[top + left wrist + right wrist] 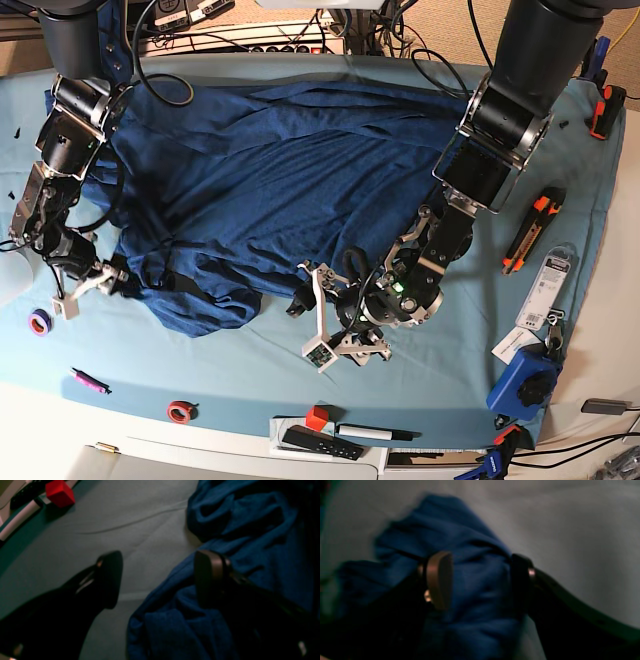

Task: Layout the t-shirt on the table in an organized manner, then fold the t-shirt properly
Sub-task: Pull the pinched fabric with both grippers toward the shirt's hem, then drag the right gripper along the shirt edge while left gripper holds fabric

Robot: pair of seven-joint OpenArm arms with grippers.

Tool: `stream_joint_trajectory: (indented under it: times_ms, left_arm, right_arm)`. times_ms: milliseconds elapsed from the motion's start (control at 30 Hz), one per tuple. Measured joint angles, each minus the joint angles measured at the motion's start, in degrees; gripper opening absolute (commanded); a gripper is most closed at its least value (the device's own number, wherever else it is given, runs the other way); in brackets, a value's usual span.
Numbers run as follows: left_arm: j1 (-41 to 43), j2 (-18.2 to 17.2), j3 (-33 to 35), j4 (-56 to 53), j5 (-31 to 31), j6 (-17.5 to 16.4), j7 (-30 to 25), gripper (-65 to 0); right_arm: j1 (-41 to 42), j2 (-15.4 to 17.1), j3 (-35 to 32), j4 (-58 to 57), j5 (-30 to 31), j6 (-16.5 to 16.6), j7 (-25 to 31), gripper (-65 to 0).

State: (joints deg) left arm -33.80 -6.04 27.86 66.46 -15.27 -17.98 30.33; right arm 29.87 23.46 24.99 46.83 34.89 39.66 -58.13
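Beyond the far rim of the tabletop, at twelve o'clock in the base view, a white power strip lies among tangled black cables on a tan floor. At five o'clock more pale floor shows past the tabletop's corner, with a thin cable trailing across it. The base view is evenly and brightly lit; both wrist views are dim.

Your left gripper hangs well above the table with jaws spread wide, while your right gripper at nine o'clock stands parted too.
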Motion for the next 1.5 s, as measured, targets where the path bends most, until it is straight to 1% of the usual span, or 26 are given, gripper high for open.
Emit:
stream_joint_trajectory:
  times_ms: [100,167,233,267,367,433,500,600,667,700,767,833,933,1000,1067,1100,1200,1333,1400,1433,1500]
  left_arm:
    - [0.0,0.0,0.0,0.0,0.0,0.0,0.0,-20.8]
    - [0.0,0.0,0.0,0.0,0.0,0.0,0.0,-20.8]
    - [0.0,0.0,0.0,0.0,0.1,0.0,0.0,-20.8]
    - [0.0,0.0,0.0,0.0,0.1,0.0,0.0,-20.8]
    - [0.0,0.0,0.0,0.0,0.0,0.0,0.0,-20.8]
    - [0.0,0.0,0.0,0.0,-0.4,0.0,0.0,-20.8]
    - [0.0,0.0,0.0,0.0,-0.7,0.0,0.0,-20.8]
    - [0.5,0.0,0.0,0.0,-0.9,0.0,0.0,-20.8]
    - [1.3,0.0,0.0,0.0,-0.9,0.0,0.6,-20.8]
    - [1.7,0.0,0.0,0.0,-0.9,-1.0,0.9,-20.8]
    - [2.7,0.0,0.0,0.0,-1.0,-1.4,1.0,-20.8]
    - [3.0,0.5,0.0,-0.1,-2.0,-1.4,1.4,-21.1]
    - [2.4,2.4,0.0,-0.1,-2.2,0.7,1.3,-21.3]
    - [1.7,3.5,0.0,-0.7,-2.3,0.6,1.1,-21.3]
    - [0.9,5.1,0.0,-2.9,-2.3,0.7,1.0,-21.3]
    - [0.6,5.9,0.0,-4.4,-2.2,1.2,1.1,-21.3]
    - [-1.2,9.4,-0.1,-10.4,-2.0,1.1,0.5,-21.3]
    - [-4.8,13.6,-0.1,-19.0,-2.3,1.1,-3.2,-21.5]
    - [-6.4,13.6,0.1,-22.3,-2.8,0.5,-4.4,-22.3]
    - [-6.9,13.6,0.2,-23.5,-3.0,1.7,-4.8,-24.3]
    - [-7.1,13.6,0.2,-24.6,-3.3,3.1,-6.1,-29.6]
  right_arm:
    - [0.0,0.0,0.0,0.0,9.6,-0.2,-6.3,-29.4]
    - [0.0,0.0,0.0,0.0,18.3,-0.4,-12.8,-29.4]
    - [0.0,0.0,0.0,0.0,27.5,0.1,-21.6,-29.5]
    - [-0.1,0.0,-0.1,0.0,31.0,0.4,-23.7,-29.5]
    - [-0.4,-0.2,0.0,0.0,43.0,0.4,-22.8,-29.5]
    - [-0.8,-0.2,0.0,0.1,46.9,0.4,-22.4,-29.5]
    - [-2.1,-0.2,0.0,0.0,47.5,0.4,-22.4,-29.6]
    - [-4.2,-0.2,0.0,0.0,46.0,0.3,-22.9,-29.6]
    - [-4.9,-0.1,1.2,0.0,43.1,0.3,-22.9,-29.6]
    - [-5.3,-0.2,2.6,0.0,41.6,0.3,-22.8,-29.6]
    - [-5.9,-0.3,7.2,0.0,38.3,0.3,-22.9,-29.6]
    - [-6.1,-0.5,13.5,0.0,35.6,0.2,-21.2,-29.6]
    - [-5.6,-0.5,23.9,0.0,35.4,0.2,-18.8,-29.6]
    - [-5.4,-0.3,30.8,0.0,35.4,0.2,-18.4,-29.6]
    - [-5.9,0.0,35.5,0.0,34.9,0.2,-18.5,-29.6]
    - [-6.4,0.4,36.7,0.0,33.9,0.2,-18.6,-29.6]
    - [-8.2,1.3,37.5,0.0,33.9,0.0,-18.6,-29.6]
    - [-10.5,2.4,35.6,0.0,33.9,0.0,-18.8,-29.6]
    - [-11.2,2.5,34.5,0.0,33.9,0.0,-19.3,-29.6]
    - [-11.4,2.4,34.0,0.0,33.9,0.0,-20.0,-29.6]
    - [-11.3,2.3,33.8,0.0,33.9,0.0,-22.3,-29.6]
